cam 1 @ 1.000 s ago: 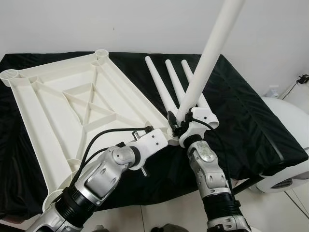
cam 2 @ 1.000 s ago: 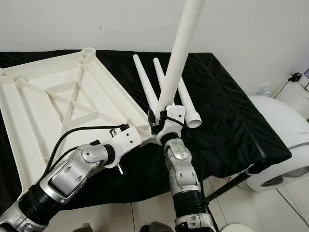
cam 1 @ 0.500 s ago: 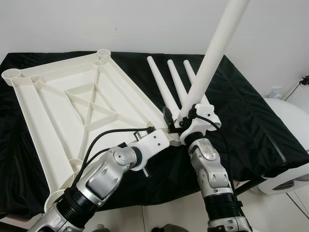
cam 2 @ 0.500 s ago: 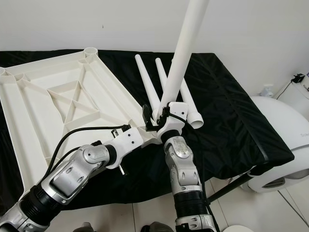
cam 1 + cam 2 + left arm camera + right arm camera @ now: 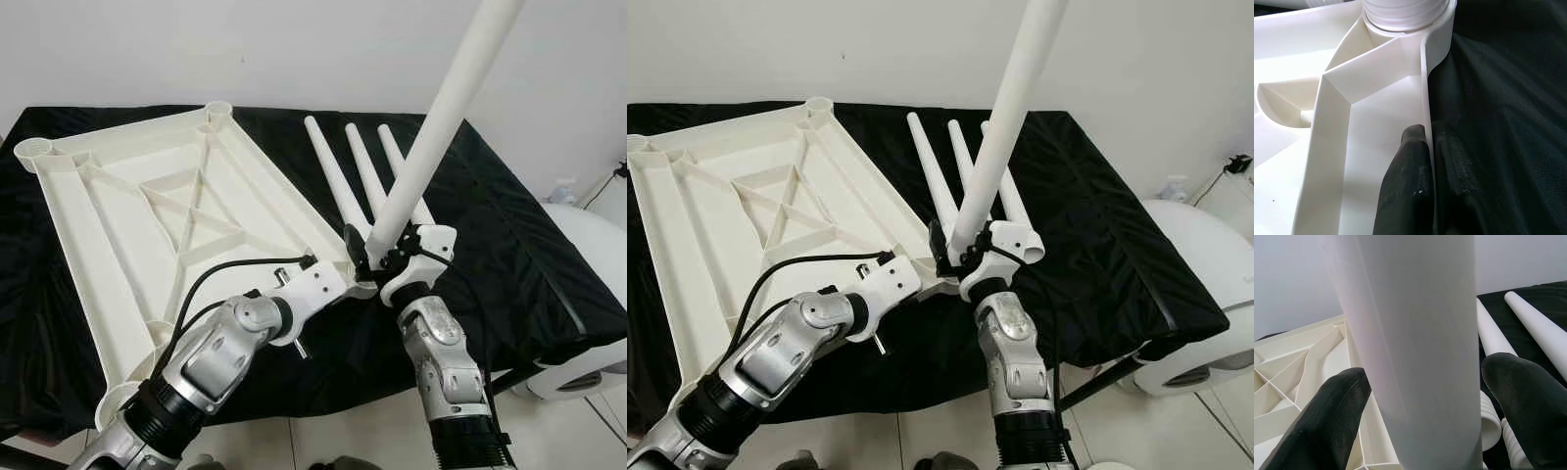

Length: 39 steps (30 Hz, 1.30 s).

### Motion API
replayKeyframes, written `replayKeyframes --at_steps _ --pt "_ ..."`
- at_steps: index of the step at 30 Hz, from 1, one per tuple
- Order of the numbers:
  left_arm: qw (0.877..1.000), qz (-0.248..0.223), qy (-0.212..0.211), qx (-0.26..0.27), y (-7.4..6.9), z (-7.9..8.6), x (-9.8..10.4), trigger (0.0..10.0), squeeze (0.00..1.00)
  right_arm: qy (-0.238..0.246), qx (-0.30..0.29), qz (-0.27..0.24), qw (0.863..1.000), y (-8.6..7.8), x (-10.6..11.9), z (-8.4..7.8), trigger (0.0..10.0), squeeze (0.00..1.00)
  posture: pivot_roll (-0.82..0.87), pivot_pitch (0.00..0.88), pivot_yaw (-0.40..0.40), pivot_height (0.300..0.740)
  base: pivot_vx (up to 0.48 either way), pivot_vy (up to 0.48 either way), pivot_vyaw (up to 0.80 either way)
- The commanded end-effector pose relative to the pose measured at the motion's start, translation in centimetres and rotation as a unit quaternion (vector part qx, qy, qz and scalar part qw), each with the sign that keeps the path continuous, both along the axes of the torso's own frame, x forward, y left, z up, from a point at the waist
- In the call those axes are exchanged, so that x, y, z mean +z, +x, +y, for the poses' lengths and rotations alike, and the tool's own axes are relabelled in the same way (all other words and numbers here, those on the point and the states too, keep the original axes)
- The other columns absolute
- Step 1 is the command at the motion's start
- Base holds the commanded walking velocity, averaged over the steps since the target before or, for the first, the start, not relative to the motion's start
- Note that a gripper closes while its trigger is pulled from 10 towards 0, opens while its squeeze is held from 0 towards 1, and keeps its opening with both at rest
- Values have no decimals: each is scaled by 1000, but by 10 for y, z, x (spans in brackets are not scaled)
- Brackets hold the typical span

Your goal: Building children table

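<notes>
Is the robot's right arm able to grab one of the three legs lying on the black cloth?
Probably not right now. The right gripper is already shut on the raised leg. The three spare legs lie just behind it with nothing covering them, so it must free itself first.

White tabletop [image 5: 147, 215] lies underside-up; one leg [image 5: 441, 127] stands tilted, three legs [image 5: 358, 171] flat
</notes>
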State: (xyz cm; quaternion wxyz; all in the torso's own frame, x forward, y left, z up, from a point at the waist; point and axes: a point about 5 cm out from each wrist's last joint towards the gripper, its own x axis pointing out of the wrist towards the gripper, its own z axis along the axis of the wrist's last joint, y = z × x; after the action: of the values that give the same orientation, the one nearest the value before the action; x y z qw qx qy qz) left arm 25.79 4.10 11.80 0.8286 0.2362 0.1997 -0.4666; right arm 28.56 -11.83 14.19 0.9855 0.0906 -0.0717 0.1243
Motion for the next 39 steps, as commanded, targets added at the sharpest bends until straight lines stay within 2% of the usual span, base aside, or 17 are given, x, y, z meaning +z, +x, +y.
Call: replayKeyframes --at_steps 1,4,5,13,16,17,19,22,23,24,30,34,36,38,39 --pt "998 45 28 15 -6 4 -23 0 0 1 -8 3 1000 -1 0 -3 10000 0 1 0 -95 740 0 0 0" --pt "997 53 37 31 -4 7 -25 0 0 3 -11 1 1000 -2 1 -4 10000 0 -1 0 -91 740 0 0 0" --pt "997 56 45 37 -3 9 -27 10000 0 4 -13 1 1000 -2 1 -5 10000 0 -3 5 -88 740 0 0 0" --pt "991 75 64 85 2 18 -34 10000 0 3 -24 -1 1000 -3 2 -10 10000 0 -8 16 -79 740 0 0 0" --pt "983 80 61 156 13 29 -34 10000 0 2 -33 1 999 -3 2 -12 10000 0 -12 19 -70 740 0 0 0" --pt "983 80 61 156 13 29 -34 10000 0 2 -33 1 999 -3 2 -12 10000 0 -12 19 -70 740 0 0 0" --pt "969 77 43 230 20 40 -31 10000 0 5 -39 2 999 -4 2 -13 10000 0 -10 23 -67 740 0 0 0" --pt "967 76 40 241 21 42 -31 10000 0 5 -41 3 999 -4 2 -13 10000 0 -10 23 -67 740 0 0 0" --pt "957 74 30 279 23 46 -31 10000 0 6 -41 4 999 -3 1 -13 10000 0 -6 26 -67 740 0 0 0" --pt "953 73 26 293 24 48 -32 10000 0 7 -41 4 999 -3 1 -12 10000 0 -6 26 -67 740 0 0 0" --pt "946 71 31 314 25 52 -35 10000 0 9 -41 3 999 -1 2 -11 10000 0 1 28 -72 740 0 0 0" --pt "939 72 46 333 26 61 -43 10000 0 10 -40 2 999 0 4 -10 10000 0 4 29 -73 740 0 0 0" --pt "928 72 67 360 31 80 -51 10000 0 9 -41 0 999 1 4 -11 10000 0 2 29 -70 740 0 0 0" --pt "928 72 67 360 31 80 -51 10000 0 9 -41 0 999 1 4 -11 10000 0 2 29 -70 740 0 0 0" --pt "920 72 76 377 35 93 -53 10000 0 9 -43 -1 999 1 5 -11 10000 0 -1 29 -67 740 0 0 0"
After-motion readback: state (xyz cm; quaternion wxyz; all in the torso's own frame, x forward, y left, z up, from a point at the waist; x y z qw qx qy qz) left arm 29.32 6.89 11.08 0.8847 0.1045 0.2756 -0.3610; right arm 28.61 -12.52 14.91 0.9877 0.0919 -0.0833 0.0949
